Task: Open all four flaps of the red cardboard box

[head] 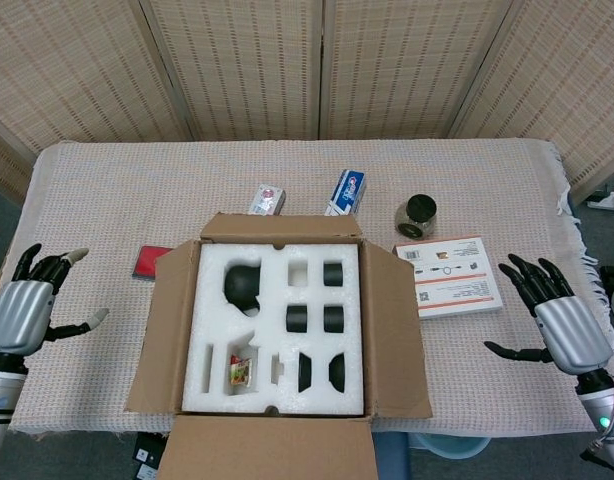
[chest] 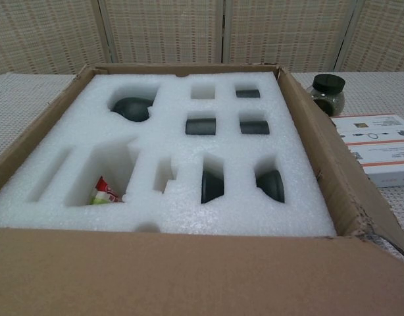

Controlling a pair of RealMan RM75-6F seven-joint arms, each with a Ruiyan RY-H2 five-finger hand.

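The cardboard box (head: 395,330) sits at the table's near middle with its four flaps folded outward. Its brown inner faces show, and inside lies a white foam insert (head: 277,330) with cut-outs holding dark parts and a small red-green packet (head: 241,371). The chest view looks into the same box (chest: 333,178) and foam (chest: 169,164), with the near flap filling the bottom. My left hand (head: 22,313) hovers at the table's left edge, fingers spread, holding nothing. My right hand (head: 557,320) hovers at the right edge, fingers spread and empty. Neither hand shows in the chest view.
Behind the box lie a small white packet (head: 267,199) and a blue-white tube box (head: 346,192). A dark jar (head: 416,215) and a white-orange flat box (head: 449,276) sit right of the carton. A red flat item (head: 150,262) lies left of it. Woven screens stand behind.
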